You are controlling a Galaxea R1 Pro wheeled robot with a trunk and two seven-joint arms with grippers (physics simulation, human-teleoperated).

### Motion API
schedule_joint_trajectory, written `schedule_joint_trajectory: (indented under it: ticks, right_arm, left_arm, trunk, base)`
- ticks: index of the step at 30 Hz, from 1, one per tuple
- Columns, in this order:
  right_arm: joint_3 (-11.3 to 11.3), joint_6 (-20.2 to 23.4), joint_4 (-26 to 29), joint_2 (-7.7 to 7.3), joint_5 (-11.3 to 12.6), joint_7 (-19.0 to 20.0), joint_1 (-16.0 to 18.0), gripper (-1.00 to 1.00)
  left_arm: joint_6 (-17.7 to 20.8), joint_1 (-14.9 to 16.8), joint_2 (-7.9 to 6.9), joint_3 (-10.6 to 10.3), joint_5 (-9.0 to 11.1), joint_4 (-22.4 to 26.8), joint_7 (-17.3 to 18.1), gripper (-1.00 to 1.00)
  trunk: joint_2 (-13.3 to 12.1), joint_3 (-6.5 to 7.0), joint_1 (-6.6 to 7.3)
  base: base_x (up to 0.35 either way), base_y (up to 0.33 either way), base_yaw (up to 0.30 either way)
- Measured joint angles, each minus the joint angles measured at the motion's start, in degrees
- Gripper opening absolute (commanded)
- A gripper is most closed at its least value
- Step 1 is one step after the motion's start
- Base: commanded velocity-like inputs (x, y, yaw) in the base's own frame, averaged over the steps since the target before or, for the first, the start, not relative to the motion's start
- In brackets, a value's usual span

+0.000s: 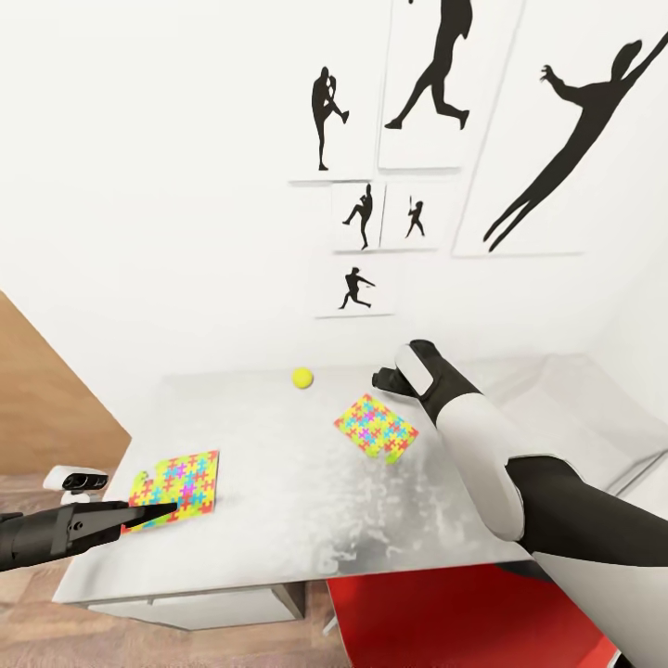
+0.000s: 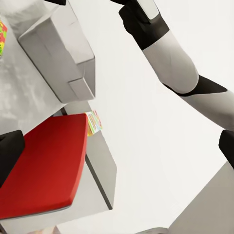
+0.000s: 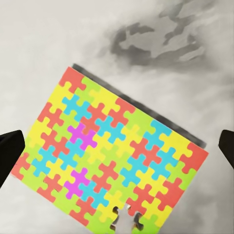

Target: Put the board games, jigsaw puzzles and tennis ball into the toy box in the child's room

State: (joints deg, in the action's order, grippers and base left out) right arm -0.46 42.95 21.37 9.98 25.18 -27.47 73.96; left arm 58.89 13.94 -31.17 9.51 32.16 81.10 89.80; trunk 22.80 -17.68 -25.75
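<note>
Two puzzles and a ball on the grey table, an arm at each puzzle

The table (image 1: 278,482) runs out from the white wall with its black sports silhouette pictures (image 1: 436,83). Near the wall edge lies the tennis ball (image 1: 302,377), on its own, well apart from both puzzles.

The right-hand jigsaw puzzle (image 1: 376,426) lies flat on the tabletop, turned at an angle. The right gripper (image 1: 394,376) hangs above its far corner; from the right wrist view its two dark fingertips (image 3: 9,156) stand wide apart on either side of the puzzle (image 3: 109,153), touching nothing. One piece is missing from the puzzle's edge.

The left-hand jigsaw puzzle (image 1: 179,484) sits near the table's front left corner. The left gripper (image 1: 153,512) reaches in low at its near edge, dark fingers wide apart at the slab's rim; they do not pinch the puzzle, but whether they rest against it I cannot tell.

Something red (image 1: 455,617) shows below the table's front edge, and a wood-plank floor (image 1: 37,594) on the left
</note>
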Motion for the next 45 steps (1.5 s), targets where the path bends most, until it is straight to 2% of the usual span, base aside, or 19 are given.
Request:
schedule_joint_trajectory:
  ticks: [45]
  right_arm:
    - [0.06,-0.16,0.17,0.00,0.00,0.00,-0.03,1.00]
  left_arm:
    - [-0.09,0.00,0.00,0.00,-0.02,0.00,0.00,1.00]
  trunk:
    - [0.01,-4.16,0.00]
  base:
    - [0.000,0.006,0.000]
